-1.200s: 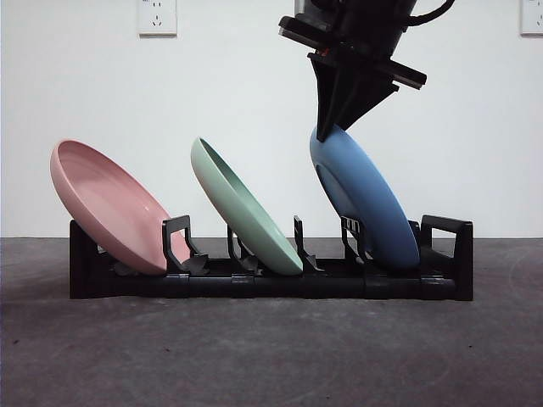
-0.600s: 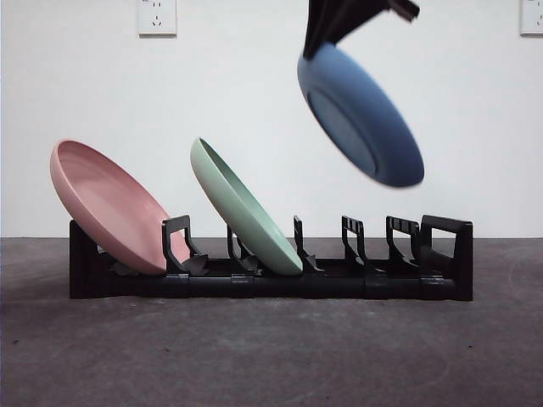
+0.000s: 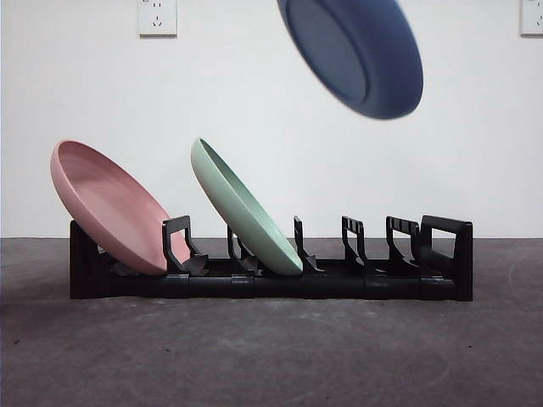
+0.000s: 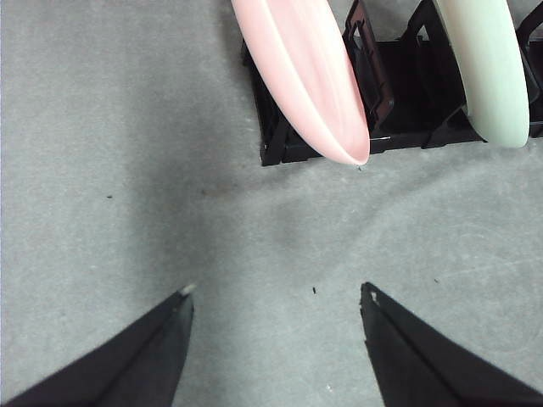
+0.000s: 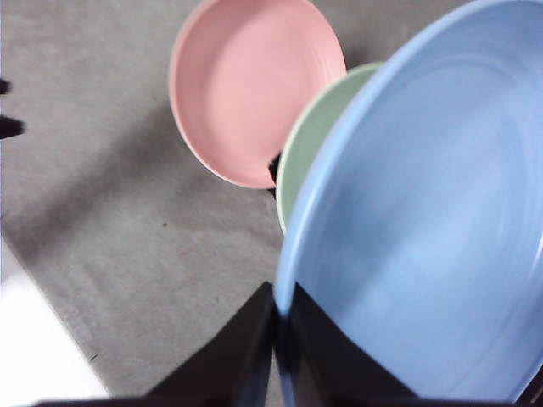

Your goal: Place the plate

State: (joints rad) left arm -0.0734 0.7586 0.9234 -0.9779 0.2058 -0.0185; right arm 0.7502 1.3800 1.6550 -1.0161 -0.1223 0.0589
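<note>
The blue plate (image 3: 356,52) hangs tilted in the air, high above the right part of the black rack (image 3: 271,275), in the front view. My right gripper (image 5: 278,326) is shut on the blue plate's (image 5: 424,229) rim; the gripper itself is out of the front view, above its top edge. A pink plate (image 3: 110,208) leans in the rack's left slot and a green plate (image 3: 242,208) in the middle slot. The right slots (image 3: 373,246) stand empty. My left gripper (image 4: 276,297) is open over bare table, near the rack's left end (image 4: 280,144).
The grey table top (image 3: 271,356) stretches in front of the rack. A white wall with outlets (image 3: 158,17) stands behind. The pink plate (image 4: 305,76) and green plate (image 4: 488,68) also show in the left wrist view.
The blue plate has been lifted out of the rack's right slot and has risen steadily. The gripper holding it has gone above the picture's top edge.
</note>
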